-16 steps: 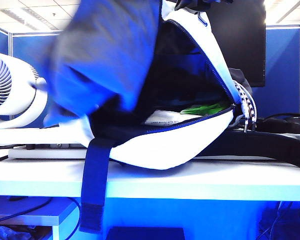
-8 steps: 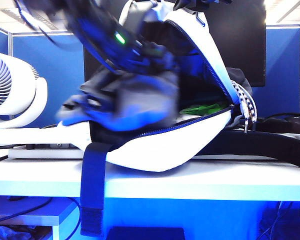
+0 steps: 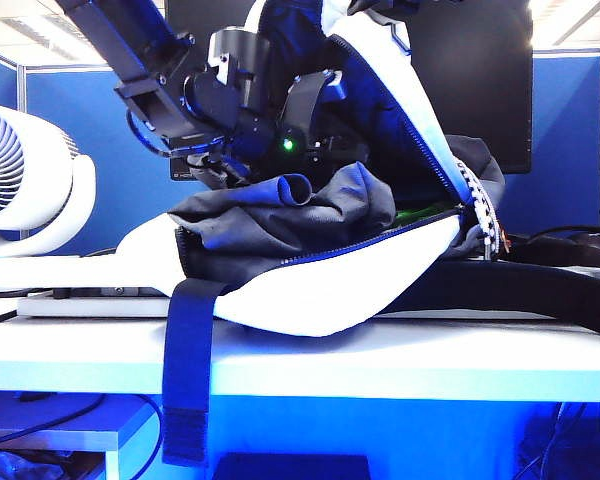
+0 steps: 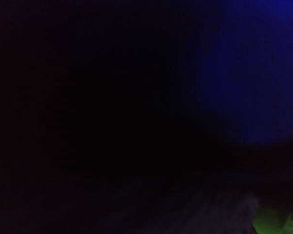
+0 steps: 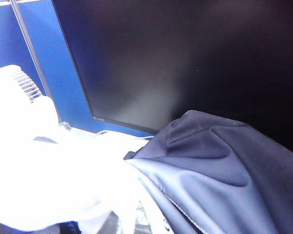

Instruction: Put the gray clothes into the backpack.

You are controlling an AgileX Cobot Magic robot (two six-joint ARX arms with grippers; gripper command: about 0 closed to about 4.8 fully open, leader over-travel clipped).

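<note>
At the centre of the exterior view, the gray clothes [image 3: 290, 215] now lie bunched in the mouth of the backpack [image 3: 310, 300] on the bench [image 3: 380, 365], where a second ago they hung blurred above it. Left gripper [image 3: 325, 140], buried inside the opening, is clenched. Right gripper, unseen at upper frame, is clenched, seemingly holding the flap up. Release likely follows.

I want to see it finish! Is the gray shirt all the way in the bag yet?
Nearly. The gray clothes sit in the backpack mouth, bunched over its rim. The left hand is pushed inside, hidden. The right hand, at the flap top, is hidden too. Left: tuck the rest in.
</note>
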